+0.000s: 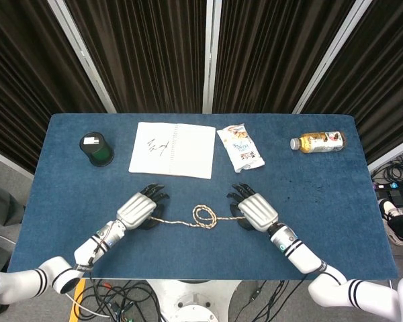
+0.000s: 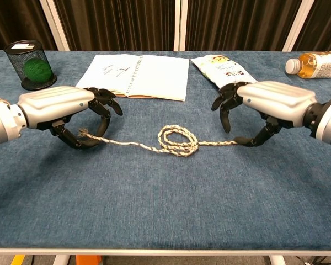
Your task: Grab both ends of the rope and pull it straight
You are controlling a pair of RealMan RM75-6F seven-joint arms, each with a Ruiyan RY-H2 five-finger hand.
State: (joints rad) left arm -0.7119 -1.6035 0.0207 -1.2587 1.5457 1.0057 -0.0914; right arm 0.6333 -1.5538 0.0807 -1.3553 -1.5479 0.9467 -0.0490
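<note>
While left hand (image 2: 66,113) pinches rope (image 2: 176,142) (still looped), right hand (image 2: 262,107) cups its end.

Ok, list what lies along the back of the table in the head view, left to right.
Pen holder → open notebook → snack packet → bottle lying on its side.

A beige braided rope (image 2: 177,141) lies on a blue table (image 2: 165,199); the hands have silver backs and black fingers (image 2: 225,106).

Head view looks steeply down from above, chest view low and close; both share the table (image 1: 67,201).
</note>
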